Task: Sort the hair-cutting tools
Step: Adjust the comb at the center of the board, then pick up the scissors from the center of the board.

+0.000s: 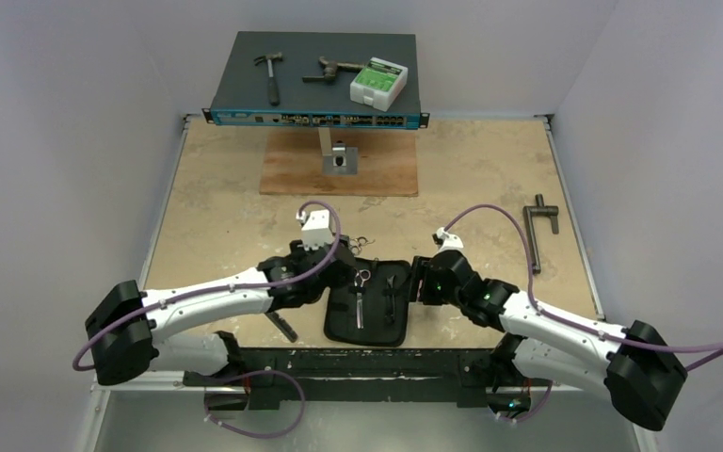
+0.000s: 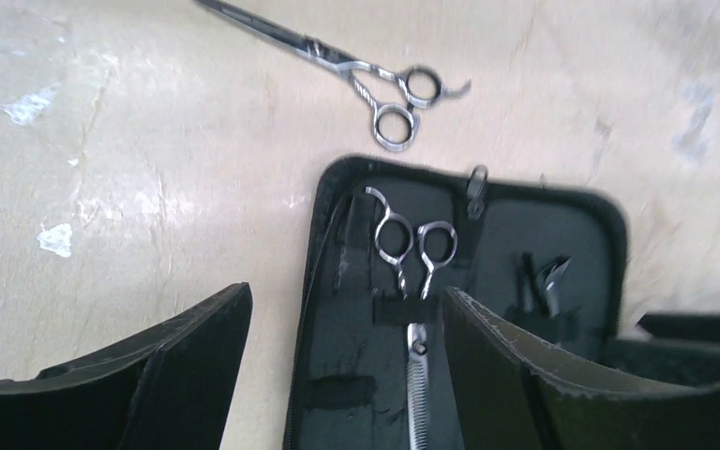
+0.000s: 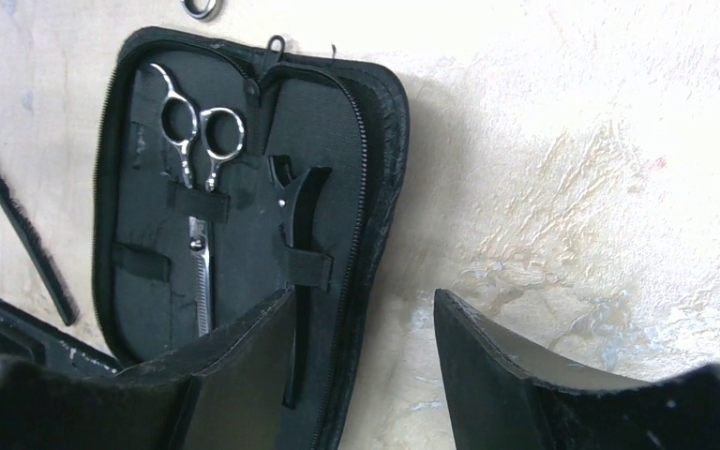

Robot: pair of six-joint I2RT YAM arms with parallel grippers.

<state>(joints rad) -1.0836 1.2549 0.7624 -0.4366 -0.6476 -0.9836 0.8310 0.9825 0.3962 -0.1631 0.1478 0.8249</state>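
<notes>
An open black zip case (image 1: 369, 325) lies at the table's near middle. One pair of silver scissors (image 1: 361, 290) is strapped in its left half, and the black pointed clip (image 1: 392, 287) in its right half. A second pair of scissors (image 1: 362, 243) lies loose on the table just beyond the case. The black comb (image 1: 282, 326) lies left of the case, partly under my left arm. My left gripper (image 1: 344, 271) is open and empty at the case's upper left. My right gripper (image 1: 418, 281) is open and empty at the case's right edge. In the left wrist view my left gripper (image 2: 345, 291) hovers above the strapped scissors (image 2: 412, 253), with the loose scissors (image 2: 375, 80) beyond. In the right wrist view my right gripper (image 3: 364, 295) is over the case edge, near the clip (image 3: 300, 211) and with the comb (image 3: 23, 230) at far left.
A blue network switch (image 1: 315, 99) stands at the back with a hammer (image 1: 269, 73), rusty tools (image 1: 331, 70) and a green-white box (image 1: 377, 83) on top. A wooden board (image 1: 292, 169) with a metal bracket (image 1: 341, 158) lies before it. A grey T-shaped bar (image 1: 538, 234) lies at the right.
</notes>
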